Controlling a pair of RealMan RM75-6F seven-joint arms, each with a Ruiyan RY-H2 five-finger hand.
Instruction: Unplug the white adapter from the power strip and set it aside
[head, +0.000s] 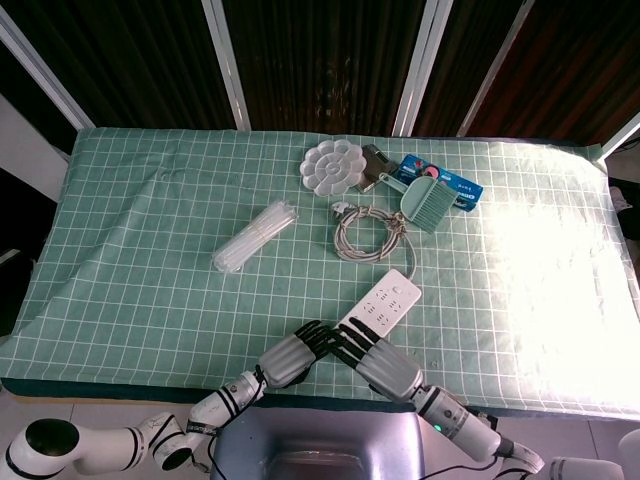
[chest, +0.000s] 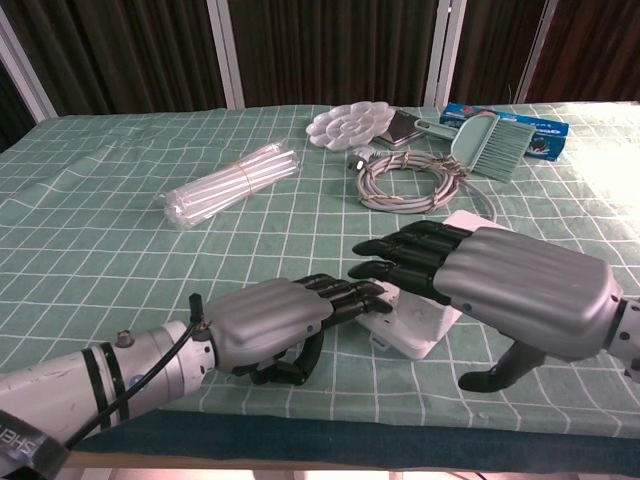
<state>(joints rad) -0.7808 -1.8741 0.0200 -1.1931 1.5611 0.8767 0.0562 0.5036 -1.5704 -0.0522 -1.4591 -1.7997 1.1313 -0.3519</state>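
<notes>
Right hand (chest: 500, 285) is held flat above the near end of the power strip (head: 385, 300), fingers (chest: 400, 262) spread, nothing gripped yet. White adapter (chest: 425, 318) is mostly hidden beneath it, seemingly plugged into that near end. Left hand (chest: 265, 322) is loosely curled, holding nothing; its fingertips (chest: 365, 298) are pressed against the strip's near left edge. Adapter should be pinched on both sides and pulled straight up while the strip is braced down. A slanted pull would likely drag the strip toward the coiled cable (chest: 405, 180).
</notes>
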